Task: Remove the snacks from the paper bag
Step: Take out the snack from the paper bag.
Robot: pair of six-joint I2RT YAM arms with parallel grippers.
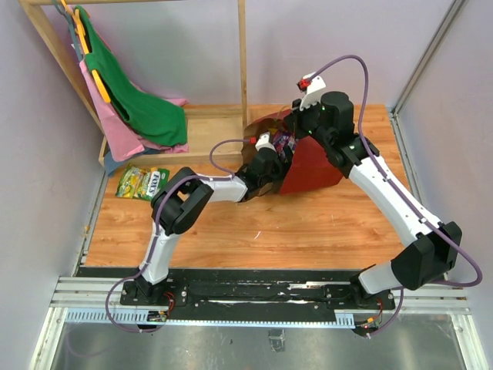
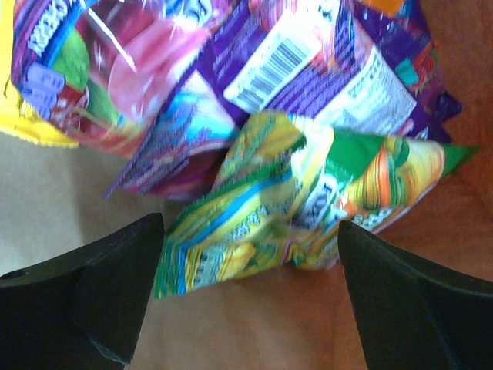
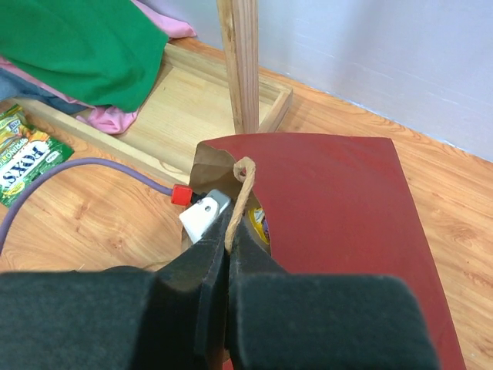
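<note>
The dark red paper bag (image 1: 312, 166) lies on its side on the table, mouth to the left; it also shows in the right wrist view (image 3: 339, 208). My right gripper (image 3: 231, 239) is shut on the bag's tan loop handle (image 3: 240, 189) and holds the mouth up. My left gripper (image 2: 250, 297) is inside the bag, open, its fingers (image 2: 100, 289) on either side of a green and yellow candy packet (image 2: 285, 212). Purple packets (image 2: 323, 69) and a red and yellow packet (image 2: 85, 69) lie just beyond it. A green candy packet (image 1: 142, 183) lies out on the table at the left.
A wooden clothes rack (image 1: 216, 127) with green (image 1: 139, 92) and pink (image 1: 115, 123) cloths stands at the back left, its tray base just behind the bag's mouth. Pale lavender walls close the table at left and right.
</note>
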